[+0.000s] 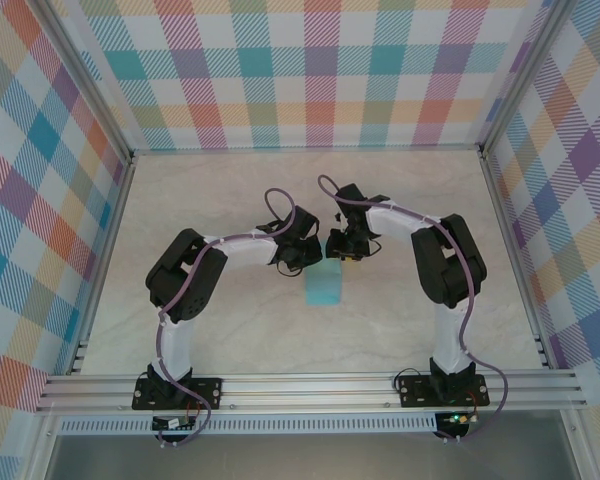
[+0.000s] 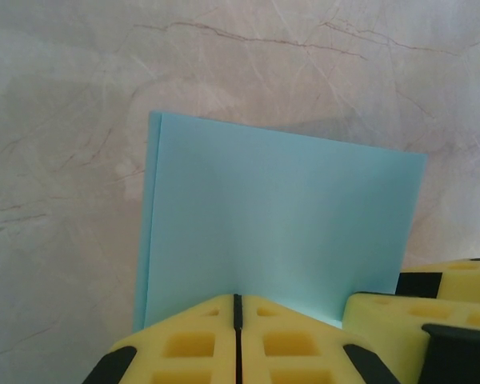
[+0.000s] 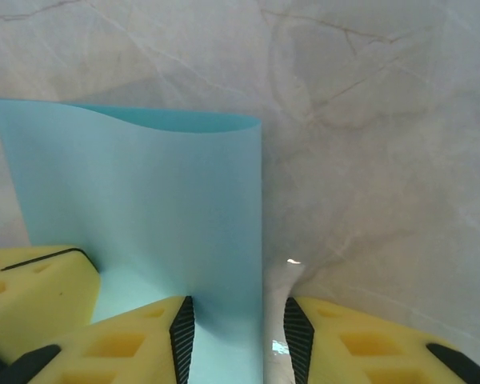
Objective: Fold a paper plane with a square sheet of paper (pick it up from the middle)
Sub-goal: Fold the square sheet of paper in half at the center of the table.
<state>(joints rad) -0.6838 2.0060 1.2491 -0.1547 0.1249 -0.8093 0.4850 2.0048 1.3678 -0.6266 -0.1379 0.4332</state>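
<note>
**Operator:** How many things do I have on the table (image 1: 230,200)?

**Observer:** You have one paper (image 1: 323,287), light blue, and two grippers meeting at it near the middle of the table. The paper is folded in half. In the left wrist view you can count two layers along its left edge. From above it looks like a small rectangle, just on the near side of both grippers.

**Operator:** What about the left gripper (image 2: 236,324)?

**Observer:** Its two yellow pads (image 2: 208,316) are pressed together with no gap between them, and they pinch the paper. You can see a faint crease going up from the seam of the pads.

**Operator:** And the right gripper (image 3: 238,328)?

**Observer:** Your right gripper stands partly open. Its two fingers (image 3: 368,344) are apart. The right side edge of the paper runs in the gap between them, but they do not clamp it. The two grippers are just beside each other, toward the far end of the paper. The far edge of the paper bulges a little, so there the two layers stand apart
</note>
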